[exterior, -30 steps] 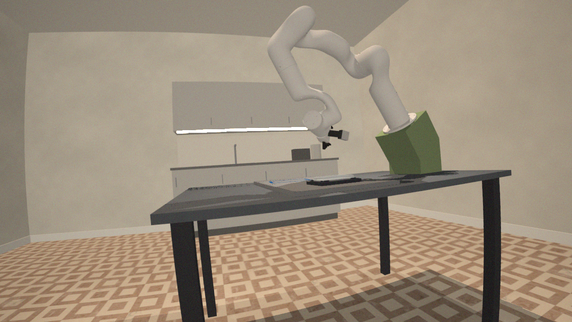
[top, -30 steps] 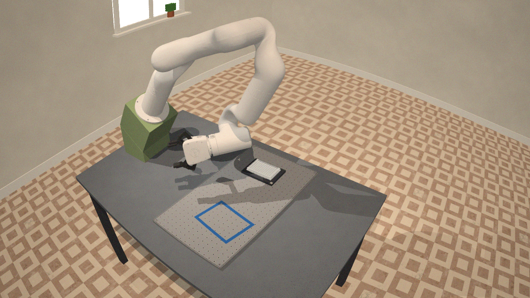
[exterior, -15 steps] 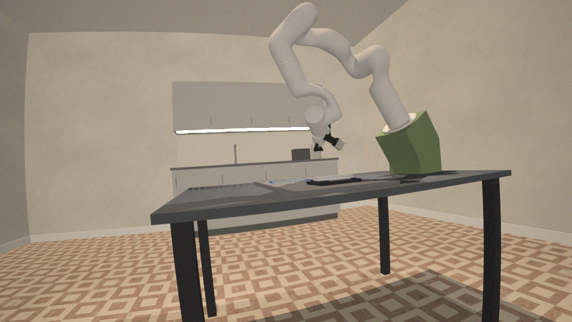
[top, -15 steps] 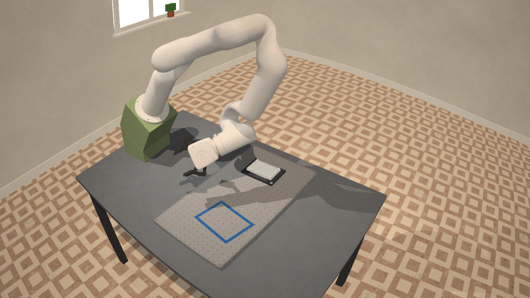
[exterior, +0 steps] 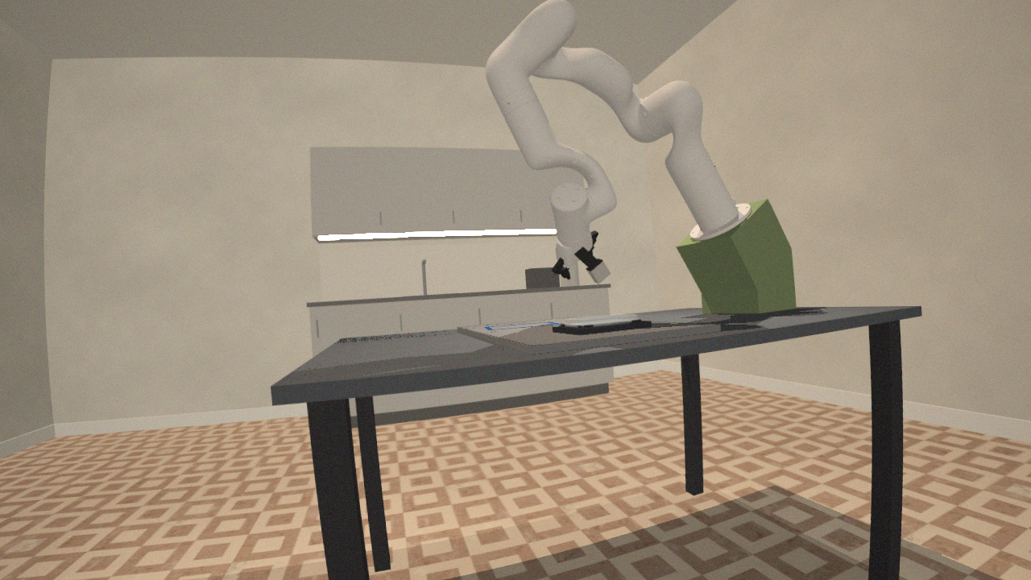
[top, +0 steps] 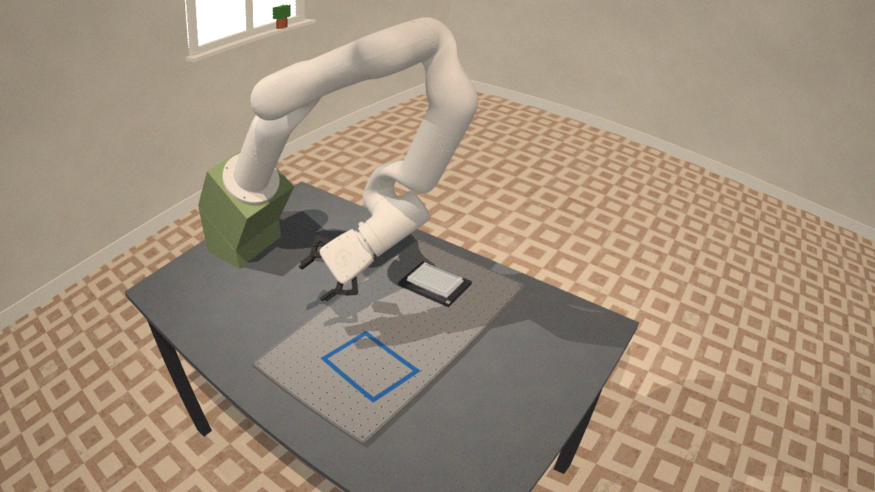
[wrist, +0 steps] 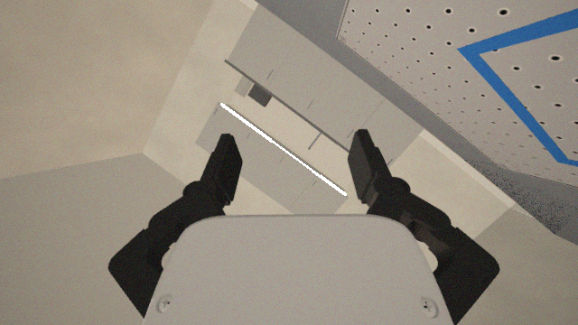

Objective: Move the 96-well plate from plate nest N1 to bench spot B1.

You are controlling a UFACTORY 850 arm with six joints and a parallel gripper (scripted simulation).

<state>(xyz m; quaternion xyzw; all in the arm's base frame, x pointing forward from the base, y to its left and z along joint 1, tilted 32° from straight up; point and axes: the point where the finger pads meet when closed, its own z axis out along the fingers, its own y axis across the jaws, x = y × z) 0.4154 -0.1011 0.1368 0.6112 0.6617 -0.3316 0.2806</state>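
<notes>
The white 96-well plate (top: 435, 279) sits flat in the black plate nest (top: 435, 285) at the far end of the perforated deck (top: 391, 333). It also shows as a thin slab in the exterior view (exterior: 597, 324). The blue taped outline (top: 370, 365) lies at the near end of the deck, empty; one corner of it shows in the wrist view (wrist: 510, 86). My gripper (top: 318, 274) is open and empty, held in the air to the left of the nest, above the table's left part. In the wrist view its fingers stand wide apart with nothing between them.
The green robot base (top: 243, 214) stands at the table's back left corner. The dark table (top: 391, 342) ends close beyond the deck's near and far ends. A kitchen counter (exterior: 461, 310) stands far behind.
</notes>
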